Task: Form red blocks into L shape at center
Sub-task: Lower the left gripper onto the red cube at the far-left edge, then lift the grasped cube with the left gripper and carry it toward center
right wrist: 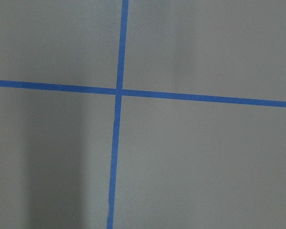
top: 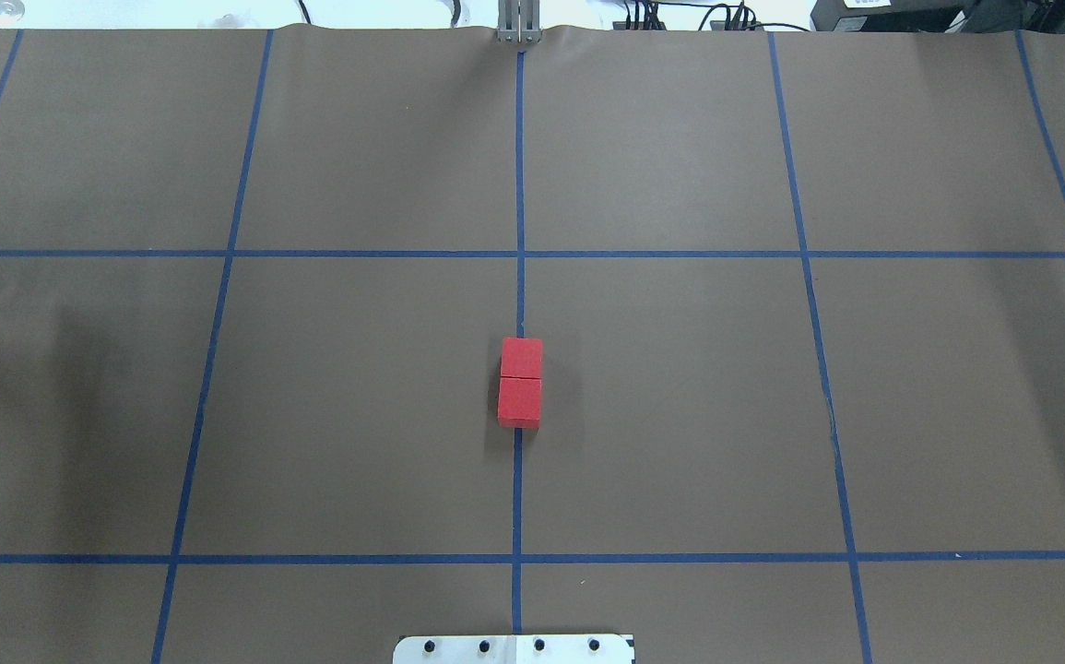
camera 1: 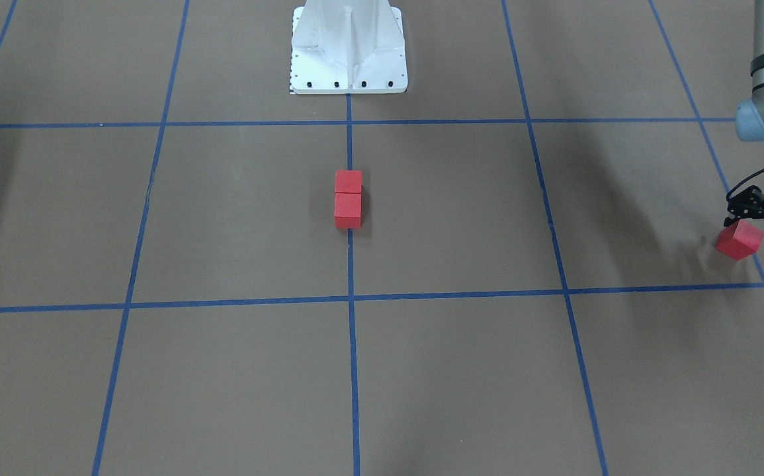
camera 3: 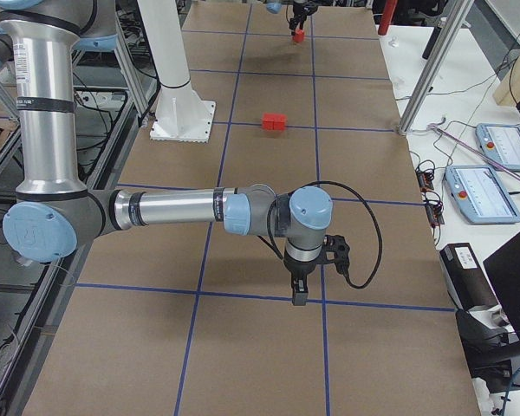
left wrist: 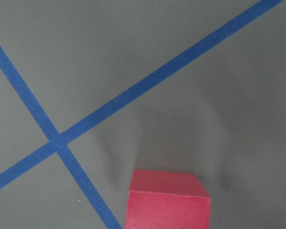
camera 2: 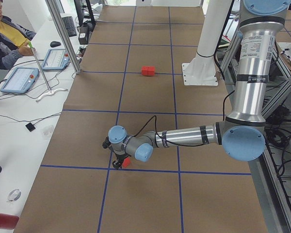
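Observation:
Two red blocks (camera 1: 348, 182) (camera 1: 348, 210) lie touching in a short row on the blue line at the center (camera 1: 349, 145), also seen from overhead (top: 521, 357) (top: 519, 403). The third red block (camera 1: 739, 239) is tilted at the far left end of the table, between the black fingers of my left gripper (camera 1: 749, 231), which is closing on it. That block fills the bottom of the left wrist view (left wrist: 167, 200), with its shadow on the paper near a tape crossing. My right gripper (camera 3: 296, 295) shows only in the exterior right view, pointing down; I cannot tell its state.
The white robot base (camera 1: 348, 53) stands behind the center. My right arm (camera 3: 165, 211) stretches low over the table's right end. A person (camera 2: 5, 36) sits with tablets (camera 2: 19, 79) at a side desk past aluminium posts (camera 2: 63, 34).

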`<act>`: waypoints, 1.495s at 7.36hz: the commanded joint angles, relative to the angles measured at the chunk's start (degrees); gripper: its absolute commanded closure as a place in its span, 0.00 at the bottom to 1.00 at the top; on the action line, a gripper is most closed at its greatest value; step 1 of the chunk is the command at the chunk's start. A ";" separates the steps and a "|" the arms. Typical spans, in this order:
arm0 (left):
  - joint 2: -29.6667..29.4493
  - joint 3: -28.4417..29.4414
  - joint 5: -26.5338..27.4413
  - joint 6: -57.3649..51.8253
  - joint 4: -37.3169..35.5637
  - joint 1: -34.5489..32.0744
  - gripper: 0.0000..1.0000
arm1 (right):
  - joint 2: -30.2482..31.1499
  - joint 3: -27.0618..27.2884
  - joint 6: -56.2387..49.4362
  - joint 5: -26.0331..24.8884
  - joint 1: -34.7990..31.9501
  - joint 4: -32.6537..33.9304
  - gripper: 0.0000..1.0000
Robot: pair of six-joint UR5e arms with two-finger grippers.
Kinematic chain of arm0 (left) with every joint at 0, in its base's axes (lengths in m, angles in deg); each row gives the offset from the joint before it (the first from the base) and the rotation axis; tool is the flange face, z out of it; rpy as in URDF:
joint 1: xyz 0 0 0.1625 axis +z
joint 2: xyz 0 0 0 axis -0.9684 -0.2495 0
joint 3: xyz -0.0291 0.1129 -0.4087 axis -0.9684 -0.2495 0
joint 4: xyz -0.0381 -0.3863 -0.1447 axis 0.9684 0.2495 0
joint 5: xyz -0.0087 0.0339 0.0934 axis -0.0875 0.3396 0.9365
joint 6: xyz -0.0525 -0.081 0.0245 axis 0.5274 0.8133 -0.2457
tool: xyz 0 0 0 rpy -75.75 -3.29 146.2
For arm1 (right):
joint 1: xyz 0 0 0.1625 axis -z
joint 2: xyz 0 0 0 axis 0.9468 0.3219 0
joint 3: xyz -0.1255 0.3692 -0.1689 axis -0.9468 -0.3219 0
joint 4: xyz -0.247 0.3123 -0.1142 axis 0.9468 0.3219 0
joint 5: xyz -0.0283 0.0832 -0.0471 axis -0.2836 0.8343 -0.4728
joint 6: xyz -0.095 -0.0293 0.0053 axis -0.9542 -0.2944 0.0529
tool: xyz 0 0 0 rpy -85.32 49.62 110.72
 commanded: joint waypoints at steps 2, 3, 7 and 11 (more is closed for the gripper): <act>-0.09 -0.11 -0.07 0.10 -0.03 0.00 0.17 | 0.06 -0.02 0.00 -0.01 0.00 0.00 0.00; -0.09 -0.11 -0.07 0.10 -0.03 0.00 0.17 | 0.06 0.06 0.00 -0.01 0.00 0.00 0.00; -0.79 -1.08 -6.86 0.10 0.05 -0.09 1.00 | 0.06 0.07 0.00 -0.01 0.00 0.00 0.00; -4.66 -16.24 -0.14 -0.07 -0.47 -1.24 1.00 | 0.15 -0.02 0.18 -0.01 0.09 0.00 0.00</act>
